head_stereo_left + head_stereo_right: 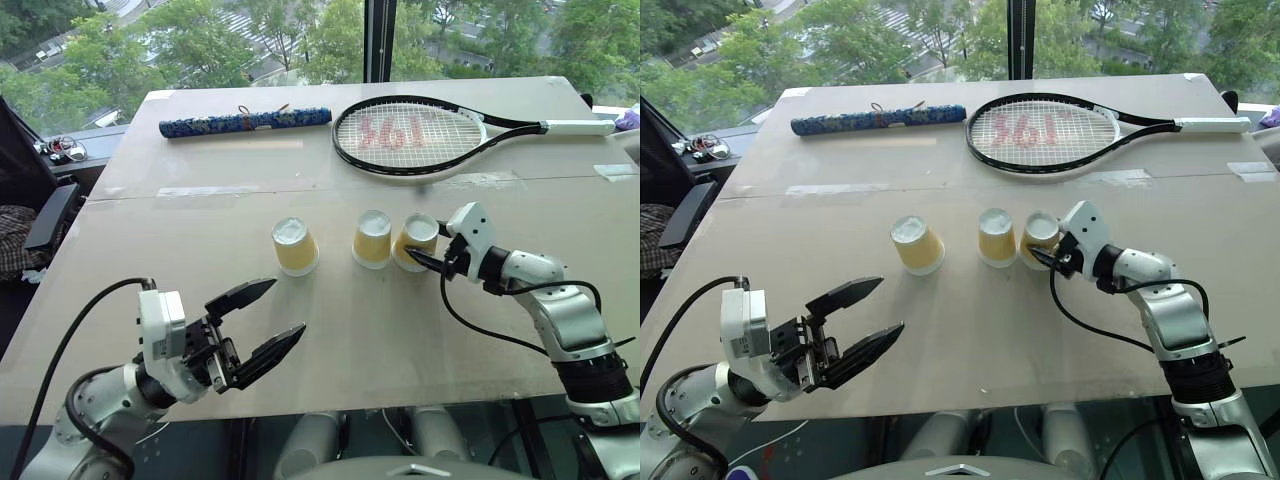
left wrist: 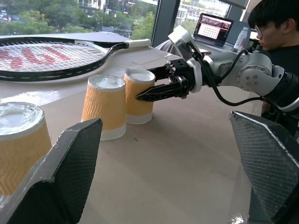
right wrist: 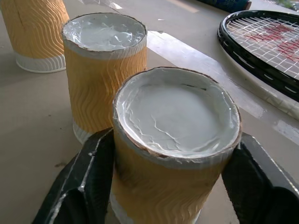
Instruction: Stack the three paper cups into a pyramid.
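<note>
Right wrist view: right pincer (image 3: 163, 186) brackets right-hand cup (image 3: 175, 140), fingers parted, just beside middle cup (image 3: 103, 70); base pair looks set. Left pincer (image 1: 262, 322) wide open, empty. Next: fetch third cup (image 1: 294, 246), place atop

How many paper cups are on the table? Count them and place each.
3, all upside down in a row: left cup apart, middle cup and right cup close together, the right one between the right gripper's fingers.

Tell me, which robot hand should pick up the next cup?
Probably the left gripper: the right one's fingers still sit on either side of the rightmost cup. The left gripper hangs open, away from the cups.
</note>
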Motion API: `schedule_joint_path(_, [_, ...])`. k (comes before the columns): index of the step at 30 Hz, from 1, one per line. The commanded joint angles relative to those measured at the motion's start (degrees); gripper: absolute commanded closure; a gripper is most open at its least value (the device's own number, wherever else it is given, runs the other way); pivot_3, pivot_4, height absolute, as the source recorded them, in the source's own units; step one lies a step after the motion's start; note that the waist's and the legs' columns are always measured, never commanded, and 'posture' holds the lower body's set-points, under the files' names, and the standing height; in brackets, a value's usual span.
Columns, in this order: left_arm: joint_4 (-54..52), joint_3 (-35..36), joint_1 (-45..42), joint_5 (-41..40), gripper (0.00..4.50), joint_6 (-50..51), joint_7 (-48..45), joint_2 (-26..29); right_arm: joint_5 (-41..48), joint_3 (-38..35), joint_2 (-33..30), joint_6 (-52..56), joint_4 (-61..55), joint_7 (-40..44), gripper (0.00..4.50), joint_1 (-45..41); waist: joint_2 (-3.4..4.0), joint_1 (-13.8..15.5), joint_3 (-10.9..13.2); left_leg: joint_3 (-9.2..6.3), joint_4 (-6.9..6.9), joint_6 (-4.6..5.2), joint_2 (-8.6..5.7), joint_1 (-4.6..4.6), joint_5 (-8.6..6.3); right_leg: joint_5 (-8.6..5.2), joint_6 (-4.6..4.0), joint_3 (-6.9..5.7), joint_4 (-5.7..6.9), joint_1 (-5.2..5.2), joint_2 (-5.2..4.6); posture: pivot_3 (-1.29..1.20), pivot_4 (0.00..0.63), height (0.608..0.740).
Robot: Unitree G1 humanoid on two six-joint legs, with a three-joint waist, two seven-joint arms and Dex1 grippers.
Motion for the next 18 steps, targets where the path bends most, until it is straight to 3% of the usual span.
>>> schedule_joint_path(1, [0.6, 2.3, 0.6, -0.5, 0.00, -1.4, 0.7, -1.1, 0.7, -1.9, -0.3, -2.9, -1.0, 0.9, 0.04, 0.0, 0.00, 0.0, 0.0, 0.00, 0.00, 0.00, 0.00, 0.00, 0.00, 0.00, 0.00, 0.00, 0.00, 0.00, 0.00, 0.00, 0.150, 0.740])
schedule_joint_path(6, [4.5, 4.1, -2.6, 3.2, 0.00, -2.0, 6.4, -2.7, 5.1, -6.7, -1.8, -7.1, -3.5, 4.6, 0.04, 2.6, 0.00, 0.4, 0.0, -0.05, 0.00, 0.00, 0.00, -0.01, 0.00, 0.00, 0.00, -0.05, 0.00, 0.01, -0.01, 0.00, 0.150, 0.740])
schedule_joint_path(10, [8.8, 4.0, -6.7, 6.1, 0.00, 1.1, 10.2, -0.8, 10.9, -11.4, -3.6, -8.8, -5.7, 9.0, 0.04, 5.0, -0.02, 0.2, 0.0, -0.10, 0.03, 0.00, -0.01, -0.01, 0.00, 0.00, 0.00, -0.12, -0.01, 0.05, -0.02, 0.00, 0.150, 0.740])
schedule_joint_path(18, [22.9, -5.2, -20.7, 16.4, 0.00, 3.3, 10.2, 3.3, 22.5, -18.1, -10.3, -8.2, -17.5, 18.9, 0.04, 13.6, -0.03, 0.3, 0.0, -0.17, 0.03, 0.00, -0.03, -0.01, 0.00, 0.00, 0.01, -0.20, 0.01, 0.06, -0.05, 0.00, 0.150, 0.740])
